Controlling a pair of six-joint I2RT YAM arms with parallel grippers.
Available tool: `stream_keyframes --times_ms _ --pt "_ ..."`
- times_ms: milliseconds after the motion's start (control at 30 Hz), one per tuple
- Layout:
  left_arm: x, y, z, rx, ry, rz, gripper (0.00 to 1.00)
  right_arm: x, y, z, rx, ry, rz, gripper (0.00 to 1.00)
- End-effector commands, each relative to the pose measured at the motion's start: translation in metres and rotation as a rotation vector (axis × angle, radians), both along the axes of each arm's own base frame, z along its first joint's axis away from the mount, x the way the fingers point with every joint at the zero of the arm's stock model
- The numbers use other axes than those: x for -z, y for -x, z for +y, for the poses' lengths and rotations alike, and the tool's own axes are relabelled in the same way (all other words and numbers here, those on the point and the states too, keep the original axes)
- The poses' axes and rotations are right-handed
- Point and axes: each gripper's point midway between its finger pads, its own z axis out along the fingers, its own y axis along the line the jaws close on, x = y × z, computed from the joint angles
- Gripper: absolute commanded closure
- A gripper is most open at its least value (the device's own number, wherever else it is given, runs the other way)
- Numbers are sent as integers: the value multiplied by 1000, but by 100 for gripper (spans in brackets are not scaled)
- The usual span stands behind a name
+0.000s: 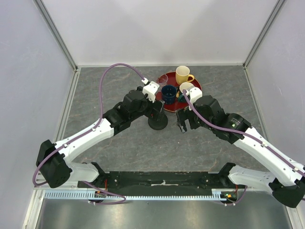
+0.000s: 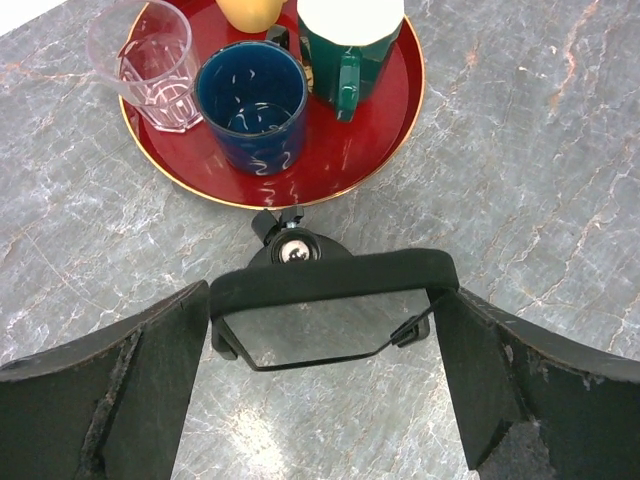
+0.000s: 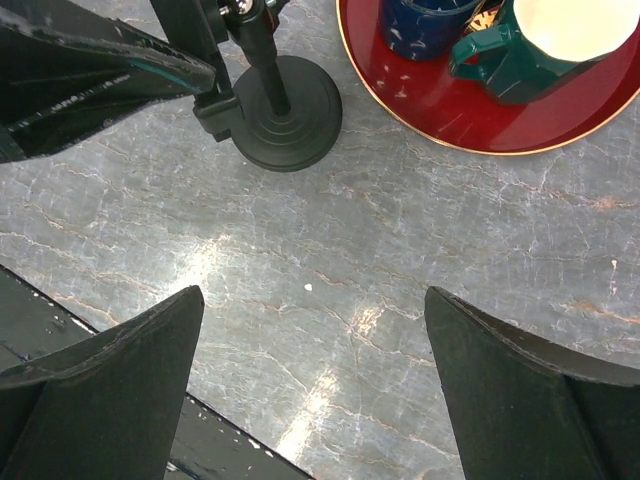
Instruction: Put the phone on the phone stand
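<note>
Resting on the phone stand (image 2: 290, 248), the phone (image 2: 330, 285) sits between the left fingers (image 2: 130, 390), spread wide, grip unclear; right fingers (image 3: 100, 390) gape empty. A crooked retreat could clip it and knock it off.

Your left gripper (image 2: 322, 330) hangs over the phone stand (image 1: 157, 123), fingers wide, grip unclear | your right gripper (image 3: 315, 330) hovers just right of it, wide open.

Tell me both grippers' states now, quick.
Left gripper: wide astride the phone on the phone stand; grip cannot be told.
Right gripper: open, empty.
</note>
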Motion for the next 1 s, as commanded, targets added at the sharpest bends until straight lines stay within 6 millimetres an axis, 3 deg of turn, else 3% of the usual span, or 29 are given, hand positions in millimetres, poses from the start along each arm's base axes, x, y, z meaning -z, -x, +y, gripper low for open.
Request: stream_keyframes --times_ms 0,233,333,367,433,467,600,633,667,967 --pt "0 -6 0 -69 3 -8 3 -12 1 2 8 -56 -26 2" --pt "1 -6 -1 -78 -3 -7 2 -17 4 0 15 -74 -24 2" --pt "0 -6 -1 -87 -5 -10 17 -17 4 1 22 -87 -25 2" --pt "1 -6 0 -91 -8 -11 31 -18 3 1 26 -89 -28 2" --pt "1 -8 4 -115 -12 -16 44 -20 0 0 52 -92 -31 2" --pt "-1 -9 6 -126 -15 -22 55 -18 0 0 56 -90 -25 2" --pt "-8 -10 13 -154 -15 -42 78 -18 -2 2 71 -107 -24 2" --pt "-15 -9 17 -166 -5 -58 93 -17 -3 1 79 -107 -26 2" --pt "-14 -11 24 -199 -19 -66 98 -17 -3 0 83 -104 -27 2" --pt "-34 -26 76 -472 -75 -159 98 -25 -8 -11 152 -110 -60 2"
